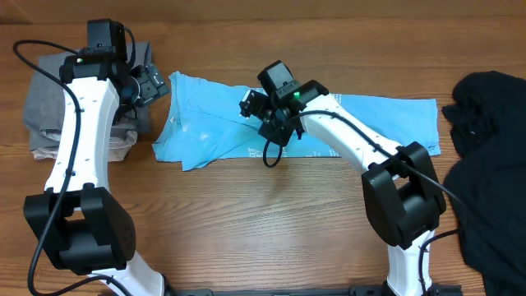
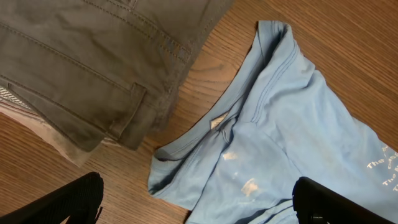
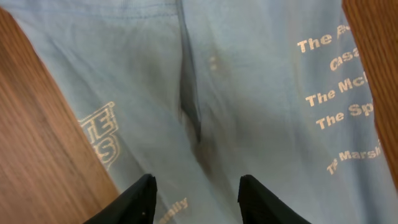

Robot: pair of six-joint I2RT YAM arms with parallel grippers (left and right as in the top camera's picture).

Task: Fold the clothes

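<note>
Open wood surface (image 1: 246, 222) spans the lower centre; the black garment (image 1: 493, 164) runs off the frame's right edge. The light blue T-shirt (image 1: 205, 131) stretches across upper centre, a crease between the parted right fingers (image 3: 134, 202); the left fingers (image 2: 68, 202), spread wide, hover by its collar.

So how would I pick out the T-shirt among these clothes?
On the wooden table, look to the middle of the far side. The T-shirt lies spread there, the only light blue piece, with pale lettering; the trousers to its left are grey and the garment on the right is black.
</note>
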